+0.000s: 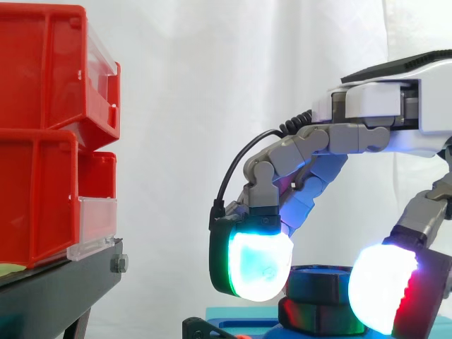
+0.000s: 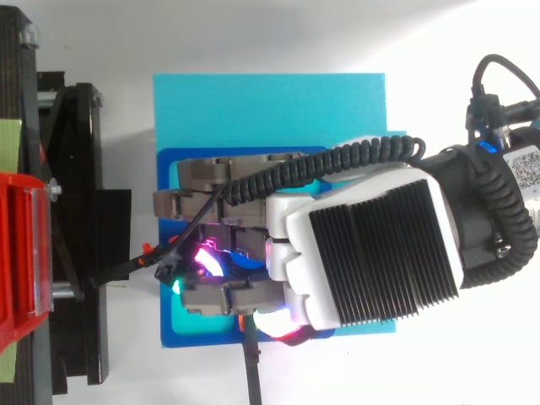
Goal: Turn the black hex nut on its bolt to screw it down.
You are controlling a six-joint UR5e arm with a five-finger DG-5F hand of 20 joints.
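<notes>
The hand [image 1: 332, 138] is curled down round the black hex nut [image 1: 314, 316], which sits low on its blue bolt [image 1: 318, 277], with pads [image 1: 258, 265] on opposite sides. One pad rides high, level with the bolt's top, so a twist could slip off the nut or drag the blue base [image 2: 270, 110] askew.

The hand [image 2: 371, 253] has a white shell over its back, with a black ribbed panel set into it. Its fingers [image 1: 304, 145] are grey jointed links. The thick fingertips [image 1: 260, 265] glow white and cyan, edged green and red, in black housings. The wrist [image 2: 494, 228] behind is black and round.
</notes>
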